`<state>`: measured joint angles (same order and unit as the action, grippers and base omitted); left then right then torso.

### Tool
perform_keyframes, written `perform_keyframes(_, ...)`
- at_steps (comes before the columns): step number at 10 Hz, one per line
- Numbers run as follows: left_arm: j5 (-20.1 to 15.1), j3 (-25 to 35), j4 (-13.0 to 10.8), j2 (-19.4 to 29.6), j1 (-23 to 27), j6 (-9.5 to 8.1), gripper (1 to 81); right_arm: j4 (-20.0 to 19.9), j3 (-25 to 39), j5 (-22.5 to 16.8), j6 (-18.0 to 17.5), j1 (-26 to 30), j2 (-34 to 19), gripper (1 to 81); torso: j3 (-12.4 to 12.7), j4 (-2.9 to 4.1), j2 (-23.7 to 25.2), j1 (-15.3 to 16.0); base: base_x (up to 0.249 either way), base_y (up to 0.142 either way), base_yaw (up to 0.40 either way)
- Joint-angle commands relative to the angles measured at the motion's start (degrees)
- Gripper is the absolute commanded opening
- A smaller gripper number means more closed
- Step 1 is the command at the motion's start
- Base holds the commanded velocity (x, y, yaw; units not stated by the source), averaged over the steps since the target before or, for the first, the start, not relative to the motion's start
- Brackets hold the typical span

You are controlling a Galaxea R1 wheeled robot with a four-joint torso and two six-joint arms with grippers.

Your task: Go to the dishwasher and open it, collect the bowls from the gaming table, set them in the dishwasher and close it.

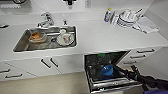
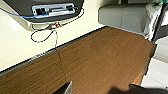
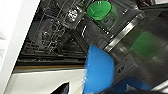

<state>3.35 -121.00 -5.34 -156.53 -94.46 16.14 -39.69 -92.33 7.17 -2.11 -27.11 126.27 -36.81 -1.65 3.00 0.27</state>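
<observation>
The dishwasher point(image 1: 96, 75) stands open under the white counter, with its door lowered and its rack point(image 3: 52, 37) in sight. A green bowl point(image 1: 101, 55) point(image 3: 99, 10) sits at the back of the rack. The blue bowl point(image 1: 108, 70) point(image 3: 100, 70) hangs tilted over the rack, and my right gripper point(image 1: 117, 68) point(image 3: 96, 88), reaching in from the right, is shut on it. In the left wrist view my left gripper point(image 2: 100, 88) is open over a brown wooden floor point(image 2: 100, 55), with nothing between its fingers. The gaming table is out of view.
The sink point(image 1: 22, 42) to the left holds used dishes below a faucet point(image 1: 45, 20). A bottle point(image 1: 108, 14) and stacked plates point(image 1: 127, 17) stand on the counter at the back right. White drawers point(image 1: 145, 53) flank the dishwasher. A grey sofa point(image 2: 120, 15) borders the wooden floor.
</observation>
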Motion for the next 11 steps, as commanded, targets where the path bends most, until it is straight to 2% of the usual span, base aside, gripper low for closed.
perform_keyframes(1,-5.3,-1.7,-0.6,-0.2,-3.4,0.12,81.1,-1.6,1.8,-7.6,-0.8,6.8,-6.1,81.1,0.0,0.00,0.0,0.0,0.000,0.000,0.000)
perform_keyframes(3,-2.9,-5.8,0.2,-2.3,-2.6,-0.85,81.1,-0.9,5.1,-15.6,-0.8,4.7,-14.1,81.1,0.0,0.00,0.0,0.0,0.000,0.000,0.000)
perform_keyframes(4,-1.9,-9.1,2.4,-3.8,-2.2,-2.16,81.1,-0.8,6.6,-18.3,-0.3,2.0,-18.6,81.1,0.0,0.00,0.0,0.0,0.000,0.000,0.000)
perform_keyframes(6,-0.4,-15.3,6.7,-6.9,-1.6,-2.17,81.1,-0.8,9.4,-18.9,-0.1,-6.4,-25.1,81.1,0.0,0.00,0.0,0.0,0.000,0.000,0.000)
perform_keyframes(7,0.1,-17.1,8.1,-8.0,-1.4,-2.17,81.1,-0.9,10.0,-18.9,-0.2,-11.2,-26.5,81.1,0.0,0.00,0.0,0.0,0.000,0.000,0.000)
perform_keyframes(8,0.0,-18.0,8.9,-8.7,-1.2,-2.17,81.1,-0.9,9.9,-18.9,-0.1,-16.3,-26.7,81.1,0.0,0.00,0.0,0.0,0.000,0.000,0.000)
perform_keyframes(10,-0.5,-21.3,12.5,-10.7,-0.5,-2.17,81.1,-0.3,9.7,-17.4,0.1,-26.4,-25.9,81.1,0.0,0.00,0.0,0.0,0.000,0.000,0.000)
perform_keyframes(11,-0.6,-24.0,13.9,-12.1,-0.5,-2.17,81.1,0.0,8.7,-15.3,0.1,-30.3,-24.1,81.1,0.0,0.00,0.0,0.0,0.000,0.000,0.000)
